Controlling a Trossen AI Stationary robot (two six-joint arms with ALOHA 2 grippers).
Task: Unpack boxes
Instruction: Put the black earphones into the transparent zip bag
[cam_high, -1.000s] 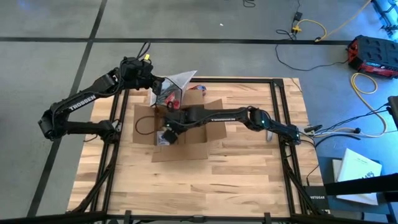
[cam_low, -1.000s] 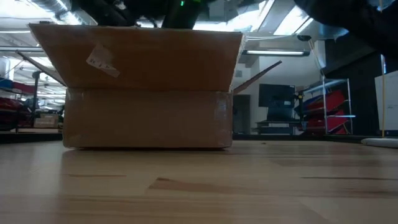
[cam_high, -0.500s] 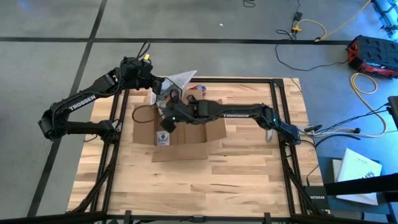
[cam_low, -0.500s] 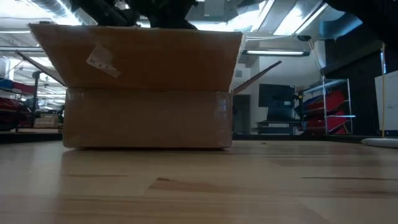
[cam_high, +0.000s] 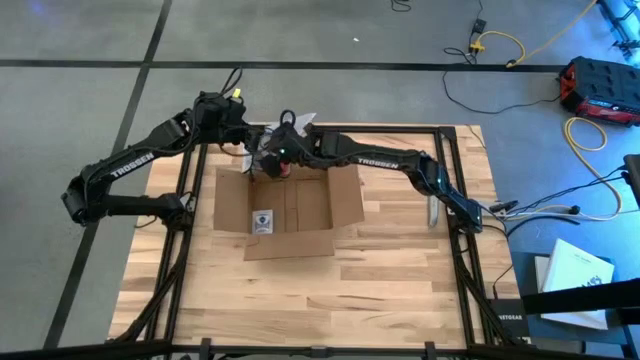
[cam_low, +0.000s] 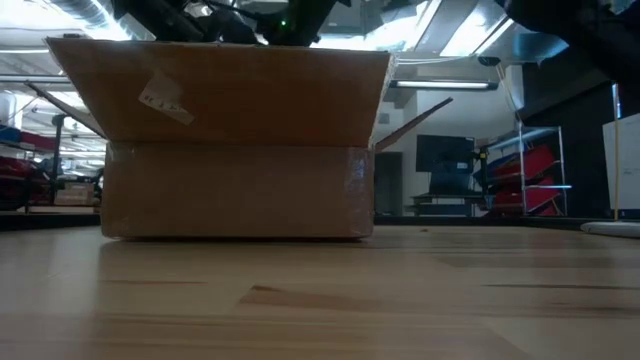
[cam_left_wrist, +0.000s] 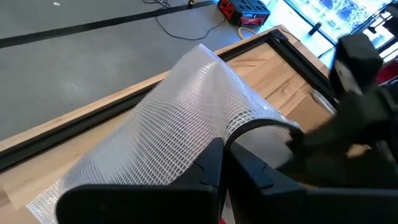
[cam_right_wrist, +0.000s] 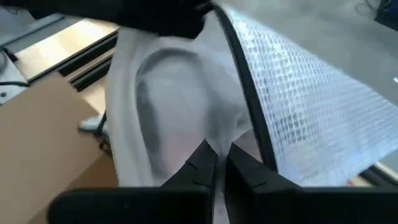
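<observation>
The shallow brown cardboard box (cam_high: 300, 205) stands open on the wooden table, flaps spread; it fills the left and middle of the low view (cam_low: 235, 150). A small white labelled item (cam_high: 262, 222) lies on the box floor. My left gripper (cam_high: 250, 140) is past the box's far left corner, shut on a clear mesh-patterned plastic bag (cam_left_wrist: 180, 112). My right gripper (cam_high: 276, 156) reaches over the box's far edge to the bag, its fingers shut (cam_right_wrist: 217, 163). A black zipper (cam_right_wrist: 249, 118) runs along the bag beside them. My left gripper pinches the plastic bag's near edge (cam_left_wrist: 214, 140) between its two fingers. The bag is held up off the table and spreads away beyond the fingertips. My right gripper is shut at the bag's mouth; the black zipper (cam_right_wrist: 264, 158) runs down behind one finger. The fingers hide the place of contact.
A black metal frame (cam_high: 440, 170) runs round the table's edges. Bare wood (cam_high: 330, 290) lies on the near side of the box. Cables and a red case (cam_high: 600, 85) lie on the floor beyond the table.
My right gripper has risen out of the box and gone toward the table's far edge, up to the bag held by my left gripper. The black zipper that looped inside the box has left it with the gripper. The white labelled item stays on the box floor.
</observation>
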